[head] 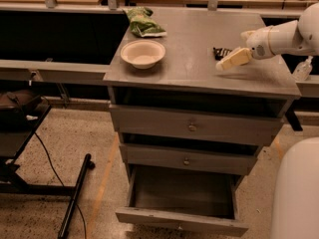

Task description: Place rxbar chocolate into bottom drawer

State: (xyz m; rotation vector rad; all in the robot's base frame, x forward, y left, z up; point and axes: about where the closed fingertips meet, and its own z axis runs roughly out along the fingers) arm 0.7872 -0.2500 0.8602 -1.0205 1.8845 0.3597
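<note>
The rxbar chocolate [220, 52] lies flat on the grey cabinet top [194, 39], right of centre; only its dark left end shows. My gripper [231, 60], cream-coloured on a white arm reaching in from the right, is low over the top, right against the bar's near right side and covering part of it. The bottom drawer [179, 221] is pulled out below the two knobbed drawers, and its grey interior looks empty.
A cream bowl [143, 53] stands on the left of the top, with a green snack bag [143, 23] behind it. A clear bottle [302, 68] stands at the right edge. A black stand [75, 198] lies on the floor at left. A white robot body [298, 193] is at lower right.
</note>
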